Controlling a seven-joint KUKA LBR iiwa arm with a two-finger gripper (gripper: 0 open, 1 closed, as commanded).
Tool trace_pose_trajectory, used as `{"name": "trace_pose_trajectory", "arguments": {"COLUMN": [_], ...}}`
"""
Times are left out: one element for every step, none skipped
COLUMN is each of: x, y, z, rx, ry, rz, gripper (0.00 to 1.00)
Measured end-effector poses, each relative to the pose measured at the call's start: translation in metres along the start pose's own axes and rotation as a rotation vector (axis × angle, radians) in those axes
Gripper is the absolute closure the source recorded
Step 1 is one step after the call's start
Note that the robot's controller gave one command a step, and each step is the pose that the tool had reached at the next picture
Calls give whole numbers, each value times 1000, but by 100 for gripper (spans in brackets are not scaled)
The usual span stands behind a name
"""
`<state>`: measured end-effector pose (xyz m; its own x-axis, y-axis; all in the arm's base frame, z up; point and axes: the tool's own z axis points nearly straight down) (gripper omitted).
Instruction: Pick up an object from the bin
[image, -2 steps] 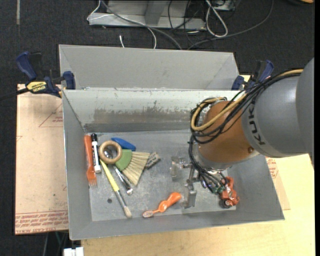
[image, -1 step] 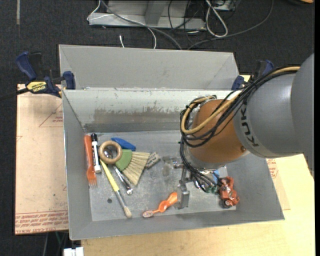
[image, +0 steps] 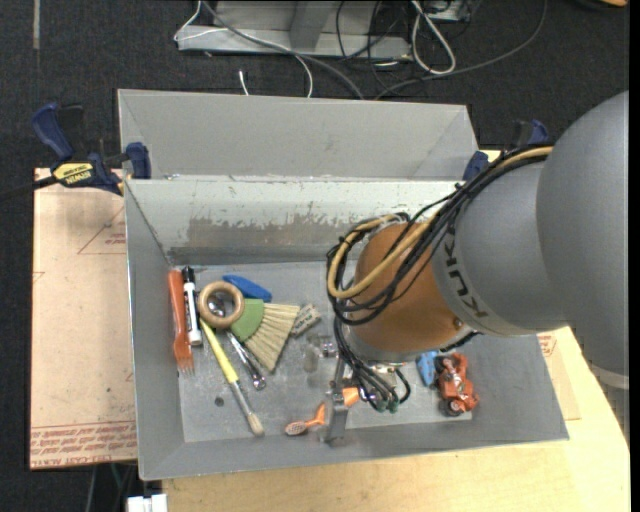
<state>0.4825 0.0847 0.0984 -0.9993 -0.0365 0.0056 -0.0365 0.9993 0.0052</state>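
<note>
My gripper (image: 336, 418) reaches down near the bin's front wall, a little right of the middle, under the arm's orange cover. Right beside it on the left lies a small orange-handled thing with a brownish end (image: 305, 425), touching or nearly touching the gripper. A small silvery metal piece (image: 322, 350) lies just behind the gripper. To the right sit a red toy car (image: 457, 386) and a small blue thing (image: 427, 368).
On the left lie a tape roll (image: 222, 303), a green-and-straw hand brush (image: 268, 327), a yellow stick (image: 226, 366), a white marker (image: 190, 312), an orange-handled tool (image: 179, 322) and a blue piece (image: 246, 288). The arm covers the bin's right middle.
</note>
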Motion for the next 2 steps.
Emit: {"name": "trace_pose_trajectory", "arguments": {"x": [-4,1], "y": [-16,-20], "z": [25,29], "rx": [5,1], "ry": [-30,-4], "rz": [-158,-74], "gripper": [0,100]}}
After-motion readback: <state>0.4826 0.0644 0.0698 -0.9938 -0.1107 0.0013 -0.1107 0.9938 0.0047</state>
